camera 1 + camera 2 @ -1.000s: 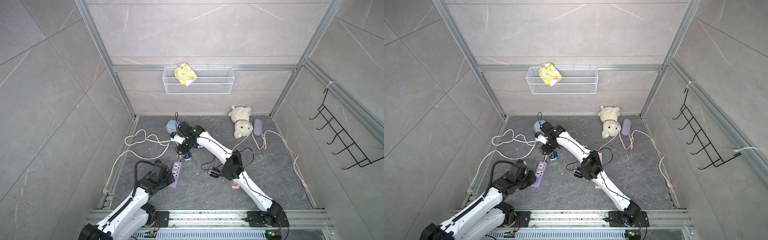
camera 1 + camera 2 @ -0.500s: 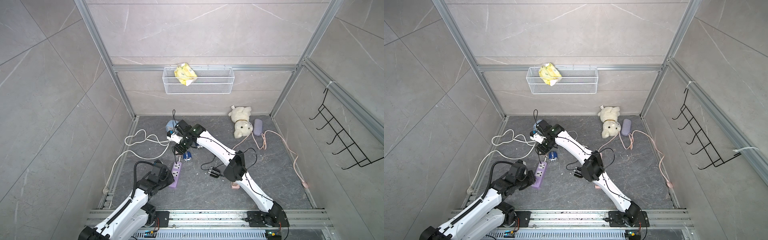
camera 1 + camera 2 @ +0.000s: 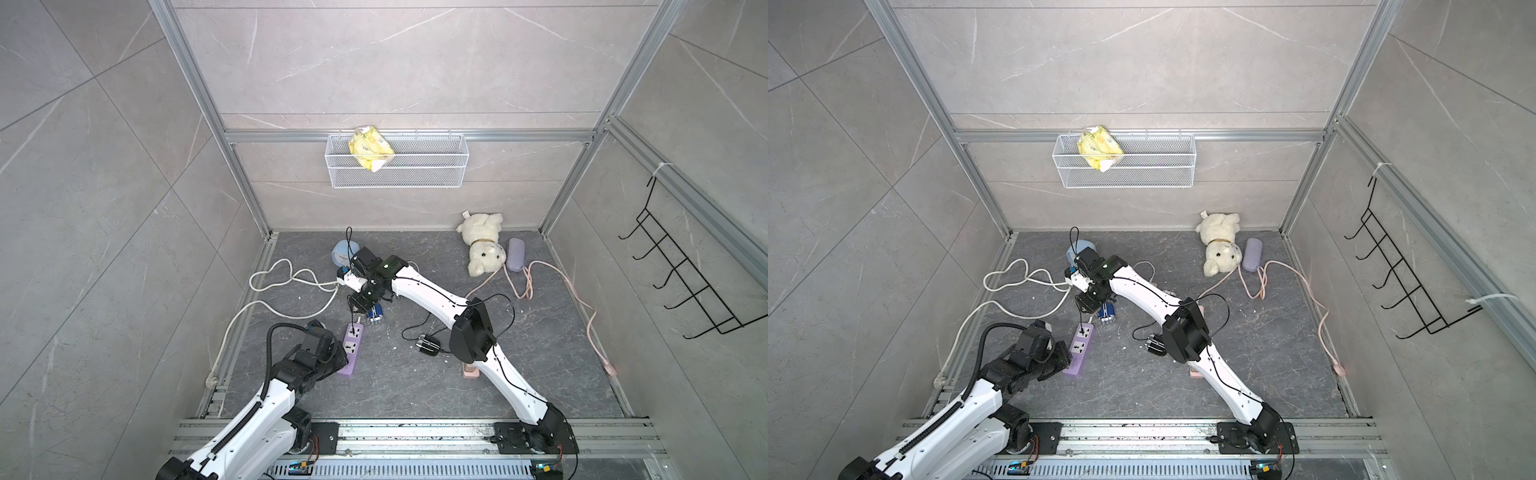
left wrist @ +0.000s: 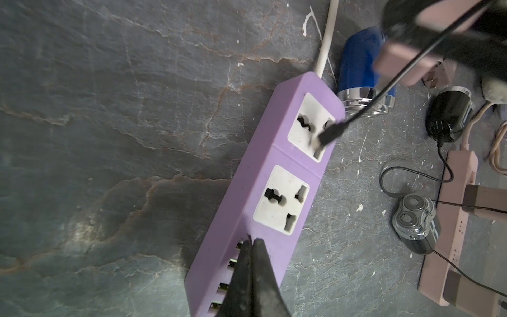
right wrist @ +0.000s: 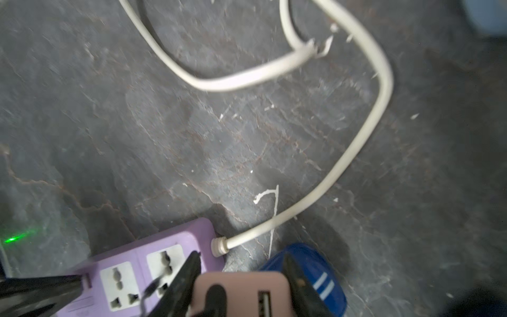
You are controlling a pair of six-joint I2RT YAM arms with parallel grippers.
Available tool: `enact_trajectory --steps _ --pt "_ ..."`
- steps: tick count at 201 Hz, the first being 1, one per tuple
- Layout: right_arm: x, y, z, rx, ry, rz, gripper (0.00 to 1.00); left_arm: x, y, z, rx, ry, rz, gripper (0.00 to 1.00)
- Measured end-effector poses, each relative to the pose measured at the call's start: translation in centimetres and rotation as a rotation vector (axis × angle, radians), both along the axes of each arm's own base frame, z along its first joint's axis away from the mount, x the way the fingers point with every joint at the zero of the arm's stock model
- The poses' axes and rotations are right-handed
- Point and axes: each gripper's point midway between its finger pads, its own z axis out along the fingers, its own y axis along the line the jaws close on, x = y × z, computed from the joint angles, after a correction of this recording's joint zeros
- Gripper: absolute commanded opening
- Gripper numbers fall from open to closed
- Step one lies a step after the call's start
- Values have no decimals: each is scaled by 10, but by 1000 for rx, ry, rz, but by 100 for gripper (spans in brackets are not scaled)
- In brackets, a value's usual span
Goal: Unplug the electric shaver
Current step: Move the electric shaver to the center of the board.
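R gripper (image 5: pixel 241 260) clamped on pink adapter (image 5: pixel 238 288), held above far end of purple strip (image 3: pixel 352 347); black cord (image 4: pixel 365 107) hangs from it. L gripper (image 4: pixel 251 247) jaws together, tips on strip's USB end. Shaver (image 3: pixel 428 345) lies approx 4 o'clock from R gripper, well apart.

Left gripper (image 3: pixel 1068 360) on purple power strip (image 3: pixel 1081 343), right gripper (image 3: pixel 1087 302) above its far end, electric shaver (image 3: pixel 1154 345) nearby.
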Motion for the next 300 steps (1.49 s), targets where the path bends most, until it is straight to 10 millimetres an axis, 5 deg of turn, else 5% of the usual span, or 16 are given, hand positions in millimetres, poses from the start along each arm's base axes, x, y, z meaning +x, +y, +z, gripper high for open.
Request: enact_trajectory --steps 47,144,300 --pt "-3 -10 -20 -26 -4 -18 24 -1 0 -1 1 -1 -3 0" --pt "18 -15 66 155 -187 -80 22 -3 1 -5 6 10 -3 0" --pt "27 -42 13 99 -147 -174 21 1 -1 -6 8 2 -15 0"
